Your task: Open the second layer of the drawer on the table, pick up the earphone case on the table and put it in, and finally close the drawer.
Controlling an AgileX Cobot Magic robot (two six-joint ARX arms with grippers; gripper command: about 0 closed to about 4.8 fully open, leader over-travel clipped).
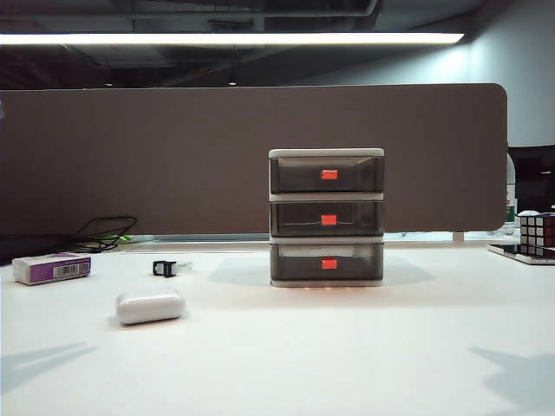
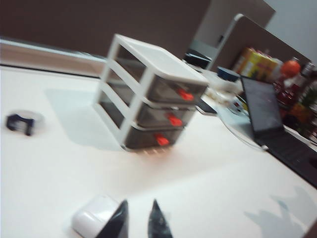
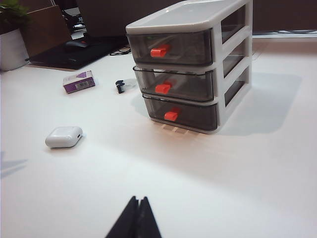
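On the far left of your desk (image 1: 347, 364) lies a purple-and-white box (image 1: 51, 268), with a small black clip (image 1: 165, 268) to its right. Nearer you, the earphone case (image 1: 150, 306) rests on the desk, well left of the drawer (image 1: 326, 217). All three layers are shut, the second layer (image 1: 327, 218) included. Your left gripper (image 2: 138, 222) hovers high over the desk, still short of the case, fingers slightly parted and empty. Your right gripper (image 3: 137, 218) hangs over bare desk, fingers clenched together
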